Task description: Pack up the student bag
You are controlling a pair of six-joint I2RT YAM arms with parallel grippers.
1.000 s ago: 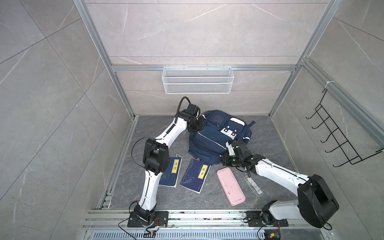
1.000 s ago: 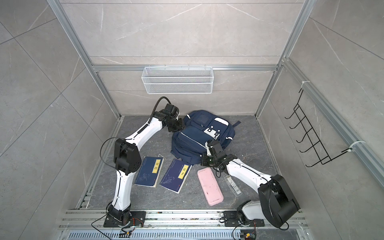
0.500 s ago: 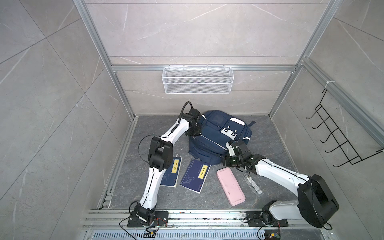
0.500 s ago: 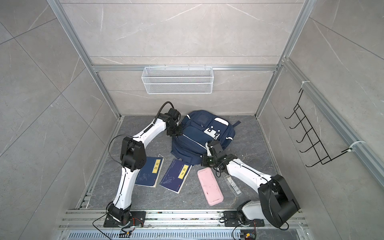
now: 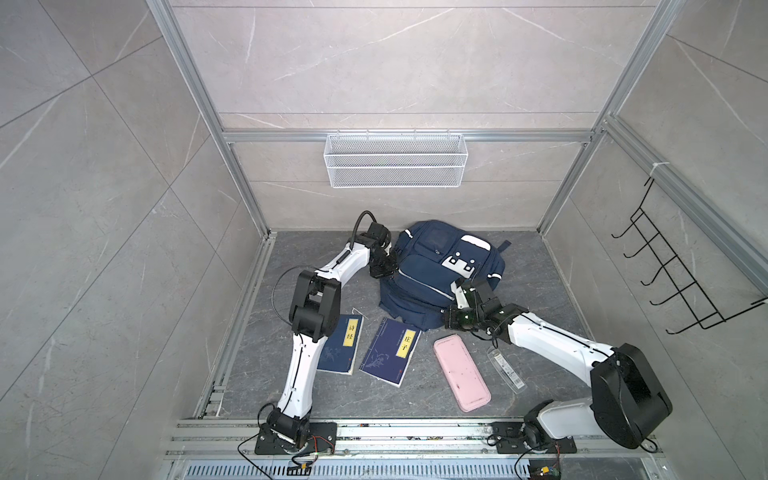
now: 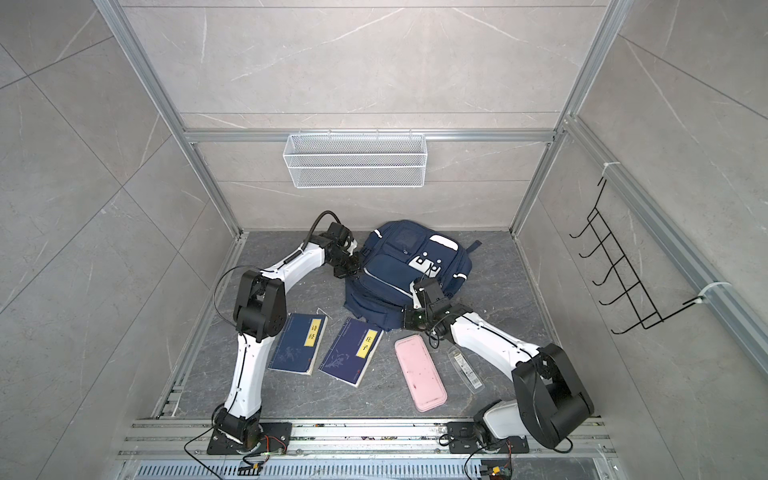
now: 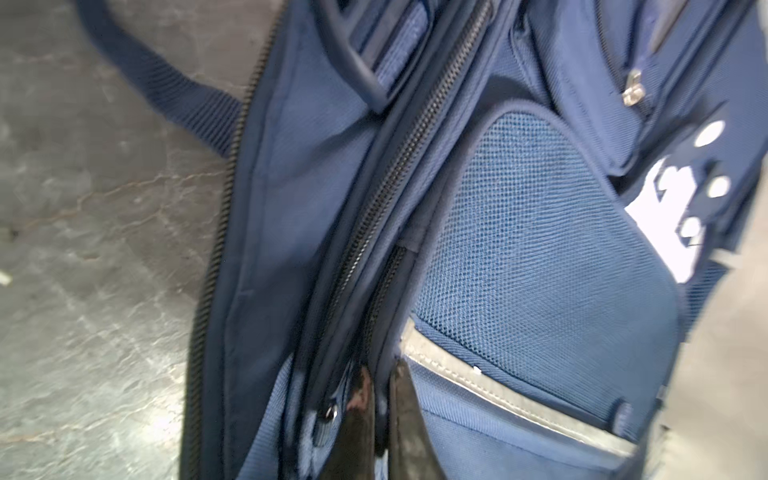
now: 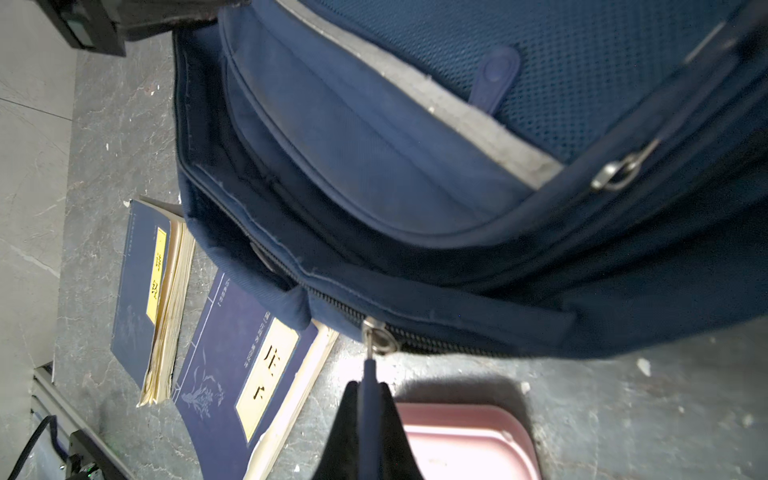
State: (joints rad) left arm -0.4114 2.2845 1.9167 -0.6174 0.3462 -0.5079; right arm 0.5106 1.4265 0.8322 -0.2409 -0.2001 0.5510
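The navy student bag (image 5: 432, 270) (image 6: 395, 274) lies front-up at the back of the grey floor in both top views. My left gripper (image 5: 384, 270) (image 6: 347, 272) presses against its left side. In the left wrist view the gripper (image 7: 382, 374) is shut, its dark fingers (image 7: 407, 415) pinching a fold of bag fabric (image 7: 519, 249) beside a zip line. My right gripper (image 5: 449, 320) (image 6: 409, 319) is at the bag's near edge. In the right wrist view the gripper (image 8: 370, 390) is shut on the blue zip pull (image 8: 370, 372) hanging from a metal slider (image 8: 376, 338).
Two blue books (image 5: 340, 347) (image 5: 392, 349) lie in front of the bag, with a pink pencil case (image 5: 461, 374) and a clear flat packet (image 5: 505, 370) to their right. A white wire basket (image 5: 395, 160) hangs on the back wall and a black hook rack (image 5: 681, 270) on the right wall.
My left gripper has slid from the bag's upper left corner down along its left side and closed on the fabric. The right arm has kept still.
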